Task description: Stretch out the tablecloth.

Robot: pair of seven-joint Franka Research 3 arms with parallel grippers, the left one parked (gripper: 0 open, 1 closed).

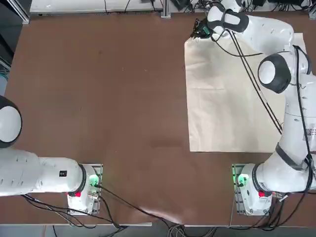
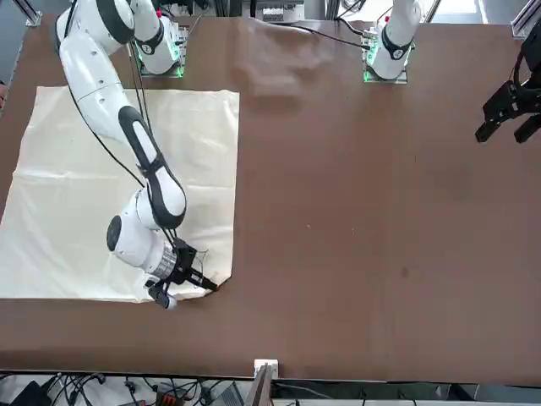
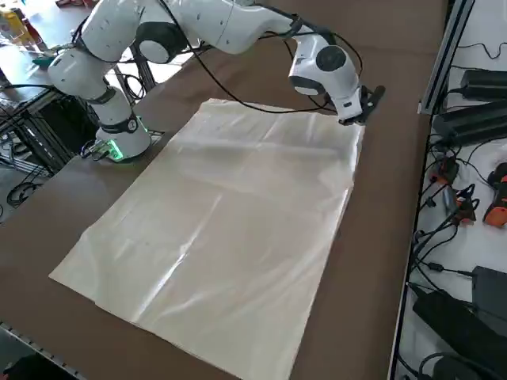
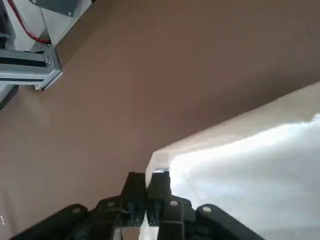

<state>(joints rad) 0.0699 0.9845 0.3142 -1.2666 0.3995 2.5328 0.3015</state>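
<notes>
Cloth [image 1: 232,98] lies spread nearly flat on the robot's right half of the surface [image 1: 98,98], with soft creases and one long edge showing a doubled layer. Right hand [image 4: 146,187] is at the far inner corner, fingers pinched together on that corner of the cloth. Looks mostly done; what's left is tugging the corner square, letting go and backing off.
</notes>
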